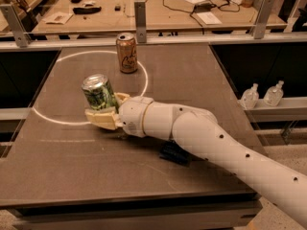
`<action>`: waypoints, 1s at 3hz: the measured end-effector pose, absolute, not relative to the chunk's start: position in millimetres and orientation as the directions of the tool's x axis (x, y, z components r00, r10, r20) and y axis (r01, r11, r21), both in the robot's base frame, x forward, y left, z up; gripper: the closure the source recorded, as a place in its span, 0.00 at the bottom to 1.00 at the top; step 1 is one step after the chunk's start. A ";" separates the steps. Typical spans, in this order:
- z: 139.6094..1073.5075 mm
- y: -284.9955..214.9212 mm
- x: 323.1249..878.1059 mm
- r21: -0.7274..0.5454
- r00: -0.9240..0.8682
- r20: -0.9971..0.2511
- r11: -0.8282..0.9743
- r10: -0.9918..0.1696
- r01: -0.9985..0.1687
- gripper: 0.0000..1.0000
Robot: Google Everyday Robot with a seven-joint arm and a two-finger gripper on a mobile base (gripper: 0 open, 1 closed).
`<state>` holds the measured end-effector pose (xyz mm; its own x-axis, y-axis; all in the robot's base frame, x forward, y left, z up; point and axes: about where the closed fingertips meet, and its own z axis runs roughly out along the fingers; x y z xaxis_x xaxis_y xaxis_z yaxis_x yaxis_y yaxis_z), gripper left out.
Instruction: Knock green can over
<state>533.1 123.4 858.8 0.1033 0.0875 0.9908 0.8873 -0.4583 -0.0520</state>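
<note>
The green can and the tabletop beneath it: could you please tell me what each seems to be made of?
The green can: likely aluminium, glossy; silver top, bright glints. It tilts at the gripper, left of the table's middle. The tabletop: matte dark brown, perhaps laminate; no glare, white painted ring.

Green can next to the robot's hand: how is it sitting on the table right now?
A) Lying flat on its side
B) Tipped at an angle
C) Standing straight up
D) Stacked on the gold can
B: the green can leans with its top toward the left, at the gripper on the table's left half, while the gold can behind it stands straight.
</note>
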 end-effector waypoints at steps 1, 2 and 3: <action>853.8 122.6 530.1 -0.031 0.090 0.990 -0.445 0.112 0.895 0.90; 851.4 123.0 527.4 0.001 0.068 0.987 -0.432 0.145 0.902 0.73; 850.2 123.6 525.7 0.022 0.054 0.985 -0.421 0.166 0.907 0.49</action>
